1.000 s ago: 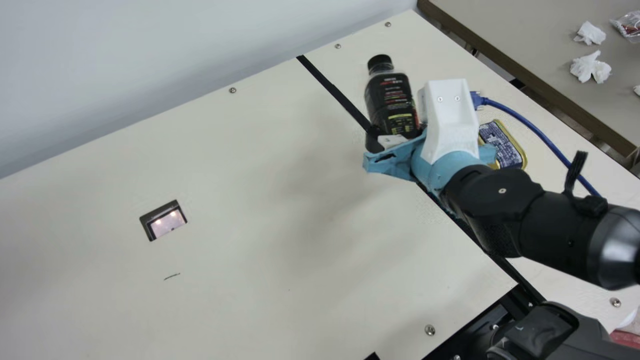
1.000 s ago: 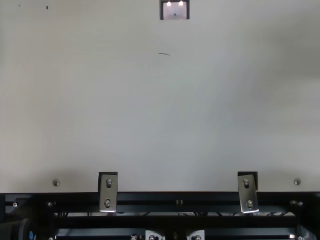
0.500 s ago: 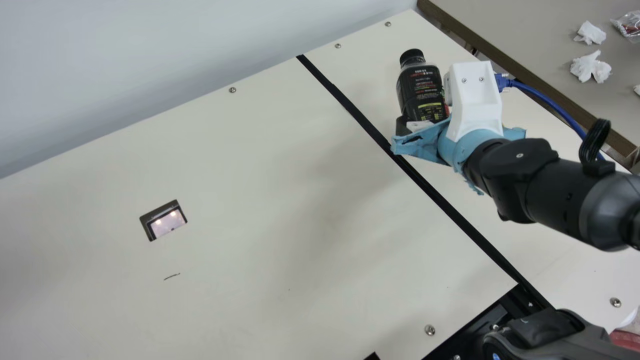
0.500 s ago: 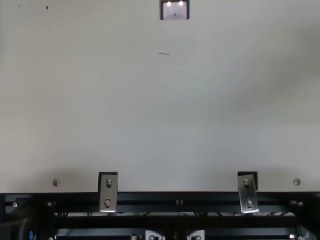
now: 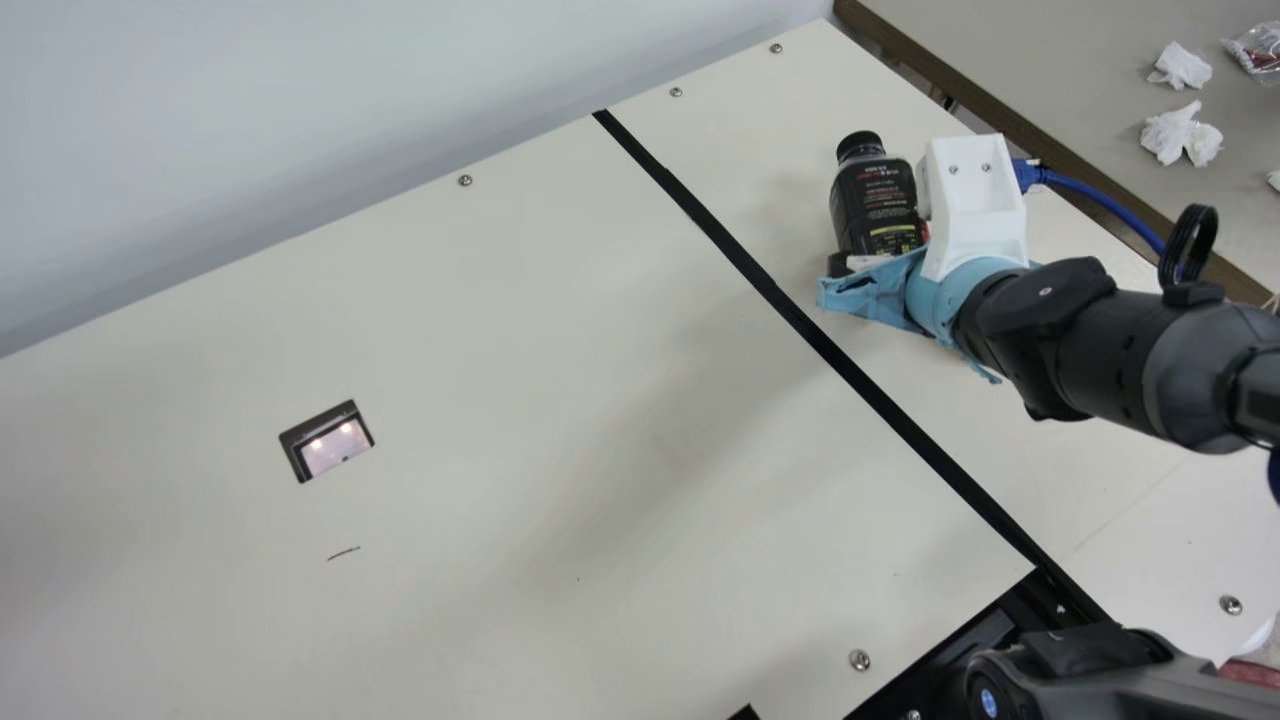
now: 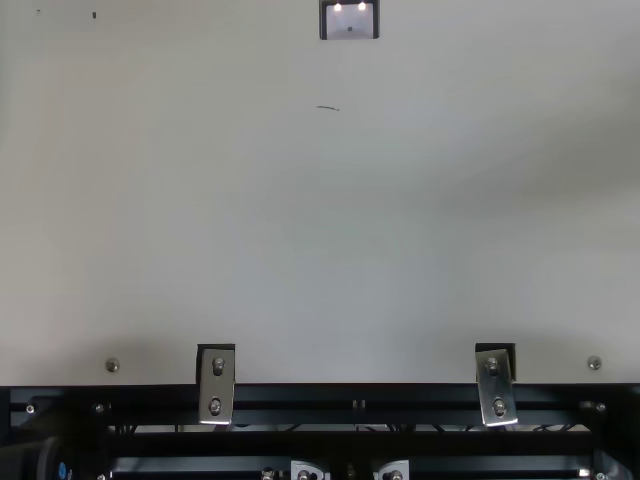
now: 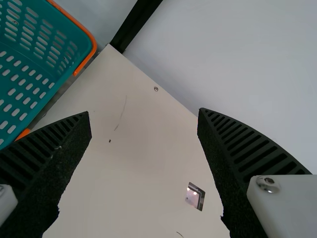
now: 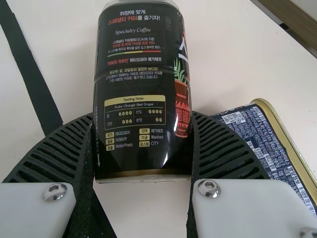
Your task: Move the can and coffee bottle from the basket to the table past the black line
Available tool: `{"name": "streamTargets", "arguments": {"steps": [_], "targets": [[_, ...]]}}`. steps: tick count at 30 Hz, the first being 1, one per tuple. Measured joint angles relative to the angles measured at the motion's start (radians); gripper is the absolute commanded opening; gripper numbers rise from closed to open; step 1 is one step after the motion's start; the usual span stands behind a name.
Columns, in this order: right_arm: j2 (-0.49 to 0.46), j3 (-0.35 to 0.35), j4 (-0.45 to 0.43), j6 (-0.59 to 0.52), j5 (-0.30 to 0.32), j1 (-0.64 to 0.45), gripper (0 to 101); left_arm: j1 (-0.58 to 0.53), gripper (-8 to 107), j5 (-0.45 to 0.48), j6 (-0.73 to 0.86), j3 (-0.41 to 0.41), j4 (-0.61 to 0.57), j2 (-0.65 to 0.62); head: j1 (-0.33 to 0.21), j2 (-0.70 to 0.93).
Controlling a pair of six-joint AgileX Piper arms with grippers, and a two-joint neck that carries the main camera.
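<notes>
While tissues (image 5: pixel 1182 134) lie apart, the can (image 8: pixel 260 136) sits near the bottle (image 5: pixel 873 205).

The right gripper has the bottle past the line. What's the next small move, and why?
Probably ease the right gripper down slightly before releasing: its fingers clasp the coffee bottle beyond the black line, near the can, and I cannot tell whether the bottle's base touches the table.
</notes>
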Motion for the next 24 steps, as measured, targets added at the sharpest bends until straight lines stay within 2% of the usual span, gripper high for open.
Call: {"name": "streamTargets", "arguments": {"steps": [5, 6, 7, 8, 9, 19, 24], "targets": [[0.015, 0.005, -0.066, 0.047, 0.000, -0.013, 0, 0.000, 90, 0.000, 0.000, 0.000, 0.000, 0.000, 0.000, 0.000], [0.019, 0.006, -0.077, 0.056, 0.000, -0.018, 7, 0.000, 90, 0.000, 0.000, 0.000, 0.000, 0.000, 0.000, 0.000], [0.020, 0.008, -0.090, 0.063, 0.001, -0.019, 22, 0.000, 90, 0.000, 0.000, 0.000, 0.000, 0.000, 0.005, 0.000], [0.022, 0.009, -0.100, 0.075, 0.003, -0.023, 51, 0.000, 90, 0.000, 0.000, 0.000, 0.000, 0.000, 0.000, 0.000], [0.022, 0.010, -0.111, 0.083, 0.003, -0.024, 101, 0.000, 90, 0.000, 0.000, 0.000, 0.000, 0.000, 0.000, 0.000], [-0.036, 0.019, -0.194, 0.172, -0.001, -0.040, 101, 0.000, 90, 0.000, 0.000, 0.000, 0.000, 0.000, 0.000, 0.000], [-0.118, 0.000, -0.216, 0.198, 0.036, -0.037, 101, 0.000, 90, 0.000, 0.000, 0.000, 0.000, 0.000, 0.000, 0.000]]}}
